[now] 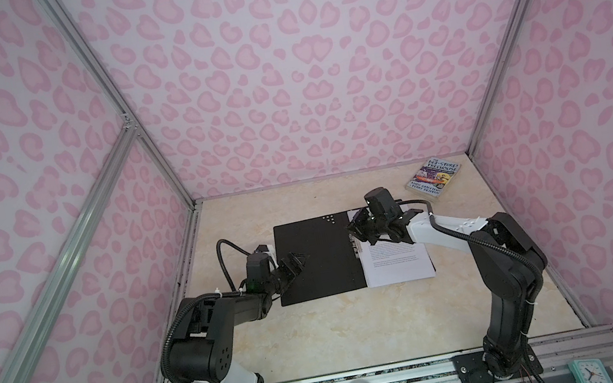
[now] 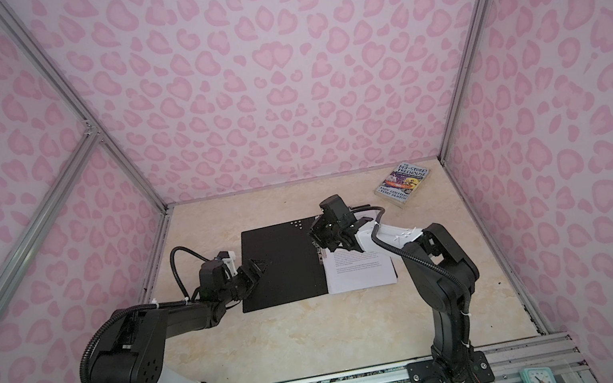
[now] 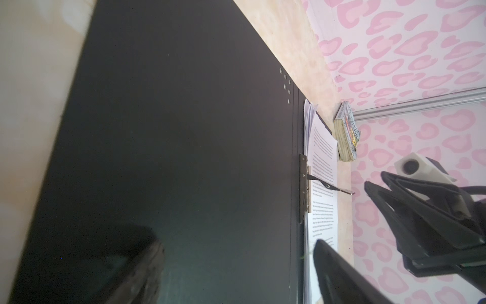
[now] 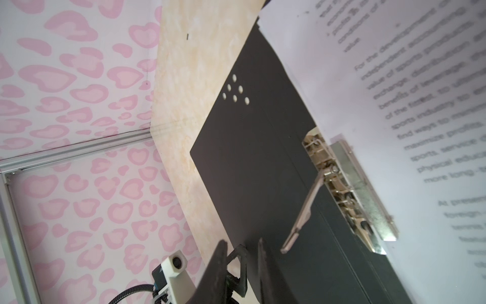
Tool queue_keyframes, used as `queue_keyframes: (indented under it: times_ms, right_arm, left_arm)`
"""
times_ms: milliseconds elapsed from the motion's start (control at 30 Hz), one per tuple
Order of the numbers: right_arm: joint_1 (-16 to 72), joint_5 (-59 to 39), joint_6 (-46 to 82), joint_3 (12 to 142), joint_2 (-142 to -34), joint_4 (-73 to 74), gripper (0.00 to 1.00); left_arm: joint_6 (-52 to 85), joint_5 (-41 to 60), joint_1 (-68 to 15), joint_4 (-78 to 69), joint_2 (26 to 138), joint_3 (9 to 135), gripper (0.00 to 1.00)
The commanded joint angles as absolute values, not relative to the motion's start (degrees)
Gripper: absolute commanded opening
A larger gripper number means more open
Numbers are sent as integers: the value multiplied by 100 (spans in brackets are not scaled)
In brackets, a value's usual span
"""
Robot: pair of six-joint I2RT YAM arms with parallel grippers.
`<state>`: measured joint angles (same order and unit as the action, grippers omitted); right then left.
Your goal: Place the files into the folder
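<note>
One marbled tabletop (image 1: 340, 330) carries everything, with two arms over it: the left arm (image 1: 209, 322) and the right arm (image 1: 508, 251). One folder (image 1: 316, 258) lies open at its middle, black inside facing up. One stack of files (image 1: 397, 266) rests on the folder's right half, printed side up; its sheets cannot be counted. One paperback book (image 1: 434, 179) sits apart in the far right corner. The left claw (image 1: 297, 266) hangs wide open over the folder's left half, holding nothing. The right claw (image 1: 354, 231), its jaws only narrowly parted and empty, hovers by the one metal spine clip (image 4: 349, 189), whose lever tilts up. Six pale dots (image 4: 234, 89) mark the folder's far edge.
</note>
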<state>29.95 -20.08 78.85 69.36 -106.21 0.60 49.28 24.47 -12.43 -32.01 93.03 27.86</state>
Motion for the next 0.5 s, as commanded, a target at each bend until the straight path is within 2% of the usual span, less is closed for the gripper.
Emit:
queue_keyframes:
  times_ms: [0,467]
  right_arm:
    - [2967,-2051,7846,6779,-10617,173,22]
    - [2855,-2135,7937,6477,-10661,373,18]
  left_arm:
    - [4992,2441,-1253,-1696,9439,2716,90]
    - [4997,2427,-1257,-1679,9483,2724,90]
